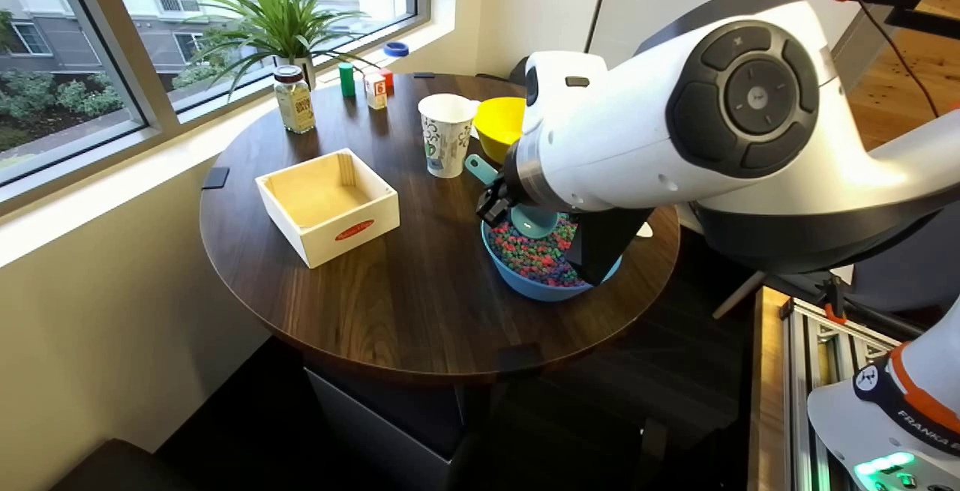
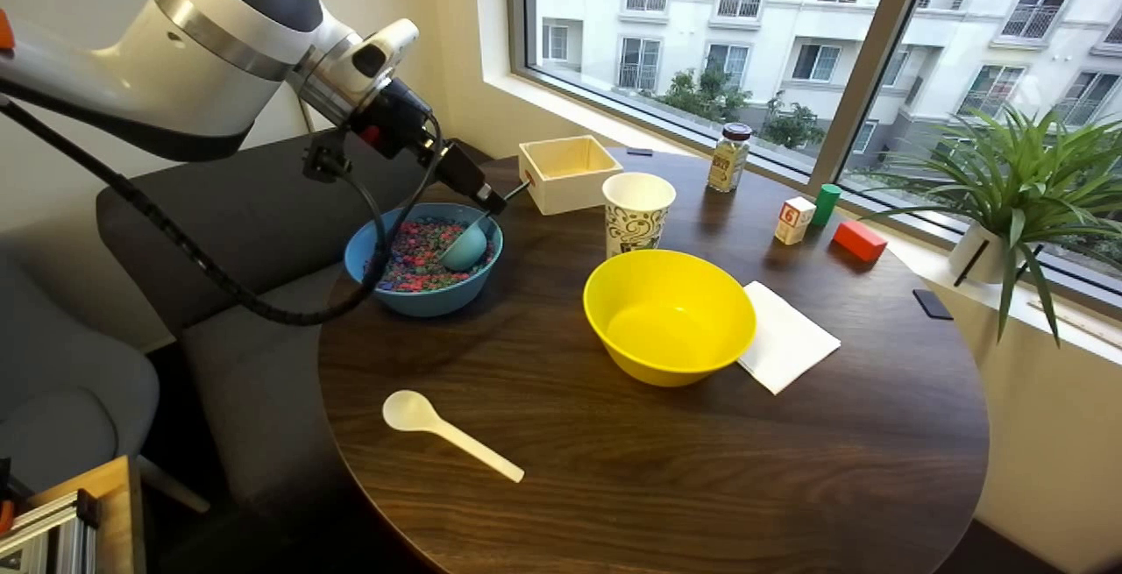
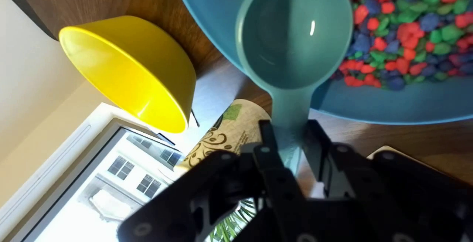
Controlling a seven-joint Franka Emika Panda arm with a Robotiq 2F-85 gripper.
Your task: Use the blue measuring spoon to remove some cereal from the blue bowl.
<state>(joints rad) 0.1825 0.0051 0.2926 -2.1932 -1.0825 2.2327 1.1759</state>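
The blue measuring spoon (image 3: 295, 31) has a deep round cup, which looks empty in the wrist view. My gripper (image 3: 290, 135) is shut on its handle; the fingers also show in both exterior views (image 1: 495, 202) (image 2: 493, 199). The spoon's cup is over the inside of the blue bowl (image 2: 429, 302), near its rim, with the handle slanting up past the edge (image 2: 465, 250). I cannot tell whether the cup touches the cereal (image 3: 406, 38). The multicoloured cereal covers the bowl's bottom (image 2: 425, 250). The arm hides part of the bowl in an exterior view (image 1: 540, 288).
A yellow bowl (image 2: 671, 320) and a patterned paper cup (image 2: 635, 210) stand beside the blue bowl. A wooden box (image 1: 330, 206), a jar (image 1: 294, 101), small blocks (image 2: 859, 241), a napkin (image 2: 784, 337) and a white spoon (image 2: 451, 434) are on the round table (image 1: 390, 311).
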